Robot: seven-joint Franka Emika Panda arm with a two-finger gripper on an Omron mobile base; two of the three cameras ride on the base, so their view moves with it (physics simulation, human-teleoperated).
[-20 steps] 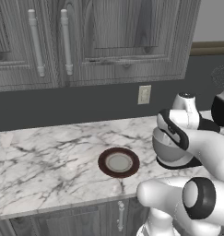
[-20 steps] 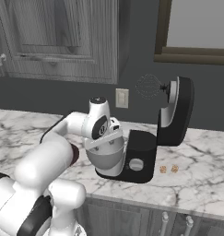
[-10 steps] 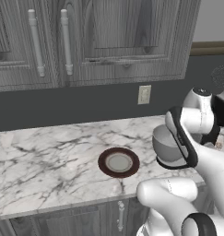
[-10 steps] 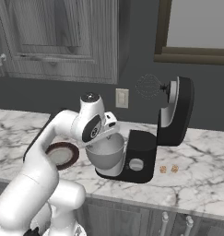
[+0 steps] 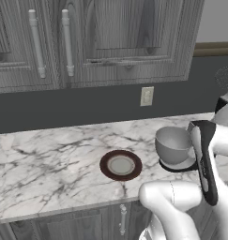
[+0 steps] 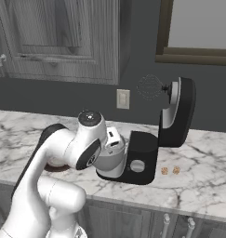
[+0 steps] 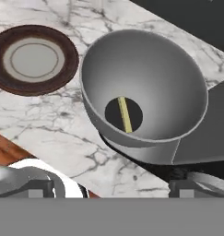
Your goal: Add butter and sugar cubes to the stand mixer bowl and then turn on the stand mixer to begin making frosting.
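I am looking down on a white marble counter (image 5: 49, 159) with grey veining, running under dark grey wood cabinets (image 5: 110, 37) and a dark backsplash carrying a pale wall outlet (image 5: 146, 96); in the right base view a framed window (image 6: 198, 28) is sitting above the backsplash. A dark brown plate (image 5: 120, 165) with a grey centre is lying on the counter, just left of the stand mixer bowl (image 5: 174, 144). The stand mixer (image 6: 177, 114) is standing with its black head tilted back and its wire whisk (image 6: 149, 87) hanging in the air, well above the bowl. The bowl is resting on the mixer's black base, and in the hand view I am seeing the butter (image 7: 125, 114) as a thin yellow strip lying on the bowl's dark bottom. The sugar cubes (image 6: 170, 170) are sitting on the marble just right of the mixer's base, apart from the bowl. The hand is hovering near the bowl, beside its rim in the right base view; I cannot tell whether the fingers are open or closed.
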